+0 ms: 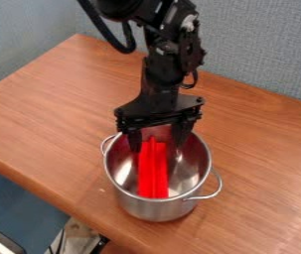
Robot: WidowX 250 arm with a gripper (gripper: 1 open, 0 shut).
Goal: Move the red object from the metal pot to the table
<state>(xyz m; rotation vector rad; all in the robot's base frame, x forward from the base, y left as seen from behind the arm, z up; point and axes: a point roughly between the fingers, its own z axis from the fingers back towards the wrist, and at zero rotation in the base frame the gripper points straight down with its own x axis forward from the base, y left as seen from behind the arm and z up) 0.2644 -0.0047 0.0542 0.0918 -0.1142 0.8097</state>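
Open claw (157,142) astride red object (153,170) inside metal pot (166,204).

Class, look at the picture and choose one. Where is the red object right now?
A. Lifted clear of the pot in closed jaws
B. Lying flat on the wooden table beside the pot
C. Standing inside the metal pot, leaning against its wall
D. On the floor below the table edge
C: the red object stands tilted inside the metal pot, with the open gripper straddling its top end and the table around the pot bare of it.
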